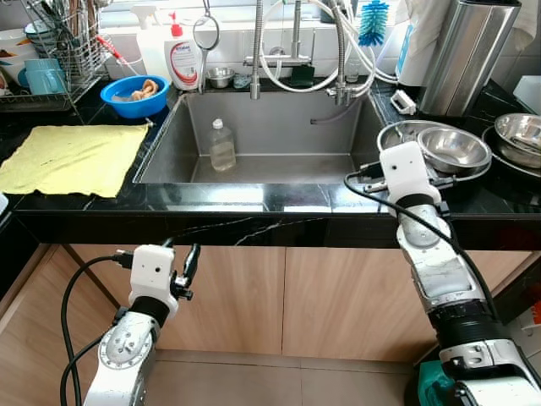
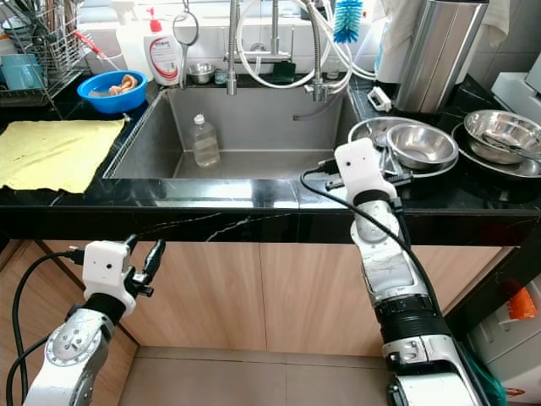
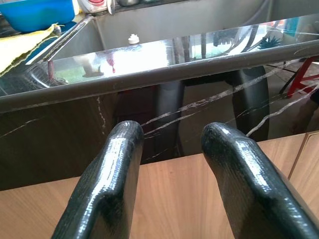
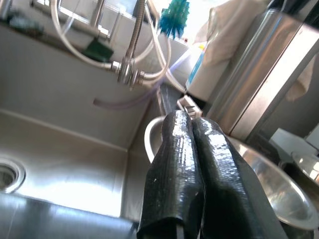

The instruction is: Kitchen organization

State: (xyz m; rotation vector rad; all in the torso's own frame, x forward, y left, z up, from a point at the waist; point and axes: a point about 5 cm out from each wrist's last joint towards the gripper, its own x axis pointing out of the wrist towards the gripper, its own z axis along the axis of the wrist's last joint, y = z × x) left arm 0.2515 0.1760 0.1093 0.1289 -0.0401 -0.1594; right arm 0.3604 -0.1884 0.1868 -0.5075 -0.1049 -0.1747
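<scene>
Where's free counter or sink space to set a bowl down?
Free: sink floor right of the plastic bottle; front counter strip between yellow cloth and steel bowls. Crowded: right counter, where the shut right gripper hovers at the bowls; back left with blue bowl and dish rack.

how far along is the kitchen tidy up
Barely started, by the look of it. Nothing is in hand: the right gripper is shut and empty by the steel bowls; the left gripper hangs open below the counter. Still left: the bottle in the sink, bowls and yellow cloth.
</scene>
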